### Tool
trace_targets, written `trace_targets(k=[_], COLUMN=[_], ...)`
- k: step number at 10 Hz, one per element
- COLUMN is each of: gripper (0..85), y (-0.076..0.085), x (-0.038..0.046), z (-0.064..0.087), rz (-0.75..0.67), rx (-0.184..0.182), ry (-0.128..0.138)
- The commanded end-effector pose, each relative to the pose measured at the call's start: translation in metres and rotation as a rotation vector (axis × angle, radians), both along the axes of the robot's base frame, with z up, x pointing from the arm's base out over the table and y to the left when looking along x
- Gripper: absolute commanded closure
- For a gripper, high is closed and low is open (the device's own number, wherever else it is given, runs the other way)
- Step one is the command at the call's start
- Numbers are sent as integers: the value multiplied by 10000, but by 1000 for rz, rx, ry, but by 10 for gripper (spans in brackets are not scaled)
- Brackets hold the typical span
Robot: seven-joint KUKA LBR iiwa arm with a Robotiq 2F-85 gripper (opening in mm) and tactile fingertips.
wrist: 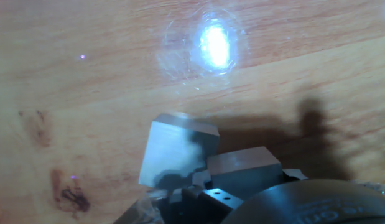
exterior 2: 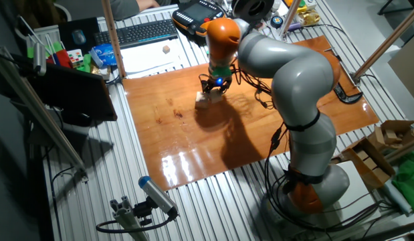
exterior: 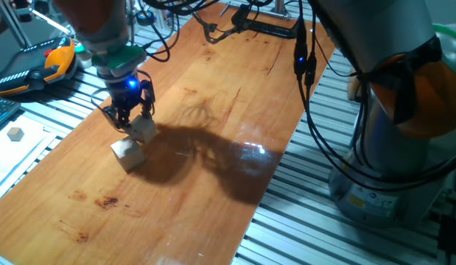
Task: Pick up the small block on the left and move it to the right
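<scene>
Warm wooden tabletop (exterior: 213, 110) fills one fixed view, and at left of centre I see the gripper (exterior: 130, 118) clamped on the small block (exterior: 145, 129), with the larger cube (exterior: 128, 154) just below it. From the other fixed view both blocks sit under the gripper (exterior 2: 214, 90) near the board's upper middle. My hand view shows the small block (wrist: 242, 168) at lower centre between the fingers, the larger cube (wrist: 173, 155) just left of it.

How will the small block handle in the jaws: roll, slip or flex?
Probably rigid and unlikely to roll: the small block is a flat-faced wooden cube. Likely light: small, bare wood. Its smooth faces might slip in an off-centre grip, and the larger block sits close to it, so a push could nudge that.
</scene>
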State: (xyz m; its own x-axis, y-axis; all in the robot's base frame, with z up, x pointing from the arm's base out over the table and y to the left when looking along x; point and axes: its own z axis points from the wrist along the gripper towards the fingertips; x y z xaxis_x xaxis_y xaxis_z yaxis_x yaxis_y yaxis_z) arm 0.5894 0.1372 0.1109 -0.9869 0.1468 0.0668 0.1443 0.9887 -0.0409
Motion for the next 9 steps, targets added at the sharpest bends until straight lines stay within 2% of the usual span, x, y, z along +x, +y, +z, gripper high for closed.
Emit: trace_targets(k=[1,3,4,5,8,9], gripper=[833,833,833,833,830,830], y=[-16,-86,-111,-98,72,86], x=[2,20,20,16,-6,-5], z=[-11,-42,-69,-96,-178,-233], rz=[14,41,43,35,-21,-32], rx=[-20,-35,-26,-18,6,34], ry=[2,3,1,-5,-30,-32])
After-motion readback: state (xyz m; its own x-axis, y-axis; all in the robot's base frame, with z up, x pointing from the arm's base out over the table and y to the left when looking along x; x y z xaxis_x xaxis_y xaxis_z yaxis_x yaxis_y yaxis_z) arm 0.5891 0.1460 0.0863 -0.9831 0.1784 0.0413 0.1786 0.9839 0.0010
